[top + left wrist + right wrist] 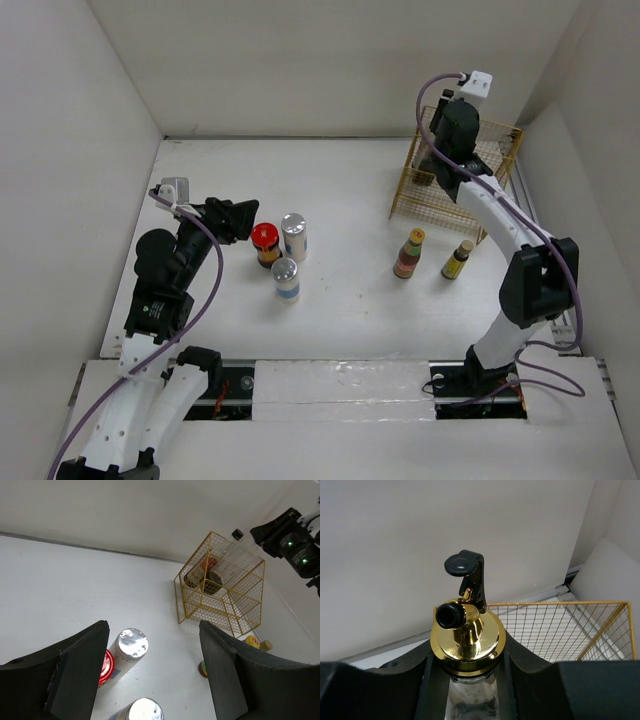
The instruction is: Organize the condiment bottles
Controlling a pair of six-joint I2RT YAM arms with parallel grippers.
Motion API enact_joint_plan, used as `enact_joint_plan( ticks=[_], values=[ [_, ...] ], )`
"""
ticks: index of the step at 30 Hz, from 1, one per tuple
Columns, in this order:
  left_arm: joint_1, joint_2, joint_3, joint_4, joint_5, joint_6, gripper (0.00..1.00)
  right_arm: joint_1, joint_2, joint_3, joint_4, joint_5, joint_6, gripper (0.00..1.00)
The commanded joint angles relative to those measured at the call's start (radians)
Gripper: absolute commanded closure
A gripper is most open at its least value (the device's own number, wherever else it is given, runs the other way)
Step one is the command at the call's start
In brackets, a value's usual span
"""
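Left gripper point(152, 635) hangs, jaws apart and empty; right gripper point(469, 675), reaching far forward, clamps a bottle point(467, 635), seemingly aloft

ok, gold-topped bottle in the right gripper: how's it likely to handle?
The gold-topped bottle looks like clear glass, so probably slippery and breakable. The right gripper clamps it just under the cap, so the body may swing. Its protruding spout could snag the yellow wire basket.

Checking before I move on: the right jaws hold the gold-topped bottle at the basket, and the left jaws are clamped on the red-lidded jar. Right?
Not quite. The left jaws are open and empty; the red-lidded jar stands free beside them, as the left wrist view shows. The right jaws do hold the gold-topped bottle at the basket.
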Motion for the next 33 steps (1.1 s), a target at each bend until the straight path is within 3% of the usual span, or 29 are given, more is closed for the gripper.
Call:
enact_joint_plan(
  ticks=[1,7,12,20,26,33],
  values=[
    [0.005,-0.002,0.003,0.051,0.006,0.004,0.31,0.012,0.002,-0.001,0.146,0.016,0.042,1.0],
    [0.005,-0.011,0.003,0.051,0.006,0.004,0.31,0.022,0.051,-0.025,0.116,0.025,0.074,0.96],
    [0.005,-0.011,0.003,0.051,0.006,0.004,0.31,0.031,0.062,-0.059,0.106,0.014,0.094,0.84],
    [0.005,-0.011,0.003,0.051,0.015,0.004,0.31,0.041,0.051,-0.087,0.077,-0.009,0.116,0.45],
    [0.005,-0.011,0.003,0.051,0.015,0.004,0.31,0.041,-0.043,-0.076,0.047,-0.058,0.116,0.23],
    [0.005,-0.022,0.003,0.051,0.006,0.004,0.31,0.022,-0.182,-0.074,-0.018,-0.176,0.107,0.13]
  ],
)
